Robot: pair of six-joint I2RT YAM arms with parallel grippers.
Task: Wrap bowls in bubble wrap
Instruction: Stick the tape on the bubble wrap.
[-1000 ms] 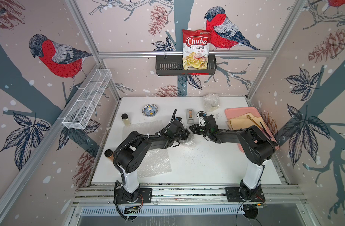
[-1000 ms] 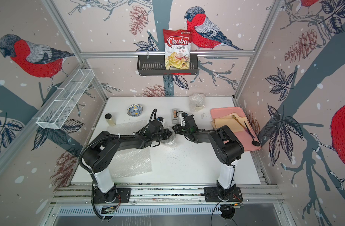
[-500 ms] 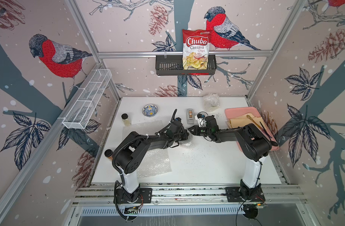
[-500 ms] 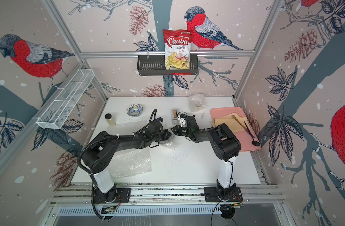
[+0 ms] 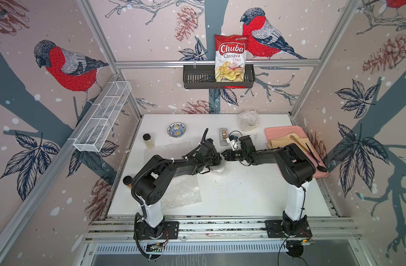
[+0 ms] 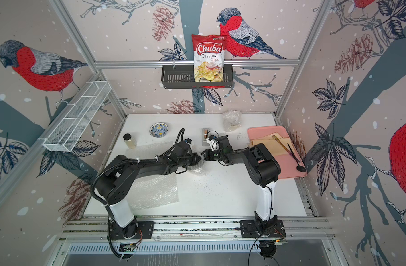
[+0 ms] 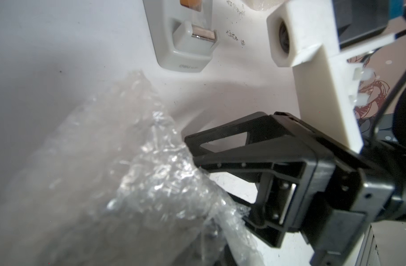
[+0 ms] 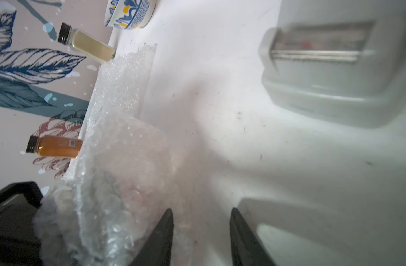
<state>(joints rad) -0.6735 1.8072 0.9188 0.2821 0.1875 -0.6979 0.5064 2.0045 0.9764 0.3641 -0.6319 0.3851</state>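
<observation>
Across the left of the white desk point(image 5: 243, 195): flat bubble wrap sheets point(image 5: 181, 191), partly under the left arm point(image 5: 174, 165). At the right edge: pink tray point(image 5: 278, 132) carrying tan paper point(image 5: 282, 142). Mid-desk, tip to tip: left pincer point(image 5: 218, 159), clamped shut on a fold of a crumpled bubble wrap bundle point(image 5: 218, 171) resting on the desk just below; right pincer point(image 8: 201, 210) parted to a middling gap, gripping nothing, tips just beside that bundle. Along the back: a second bubble wrap wad point(image 5: 248, 119); blue-and-yellow bowl point(image 5: 177, 129), upright, unwrapped, well apart from both pincers; between these, a grey tape dispenser point(image 5: 224, 137). Cannot tell what lies inside bundle or wad.
</observation>
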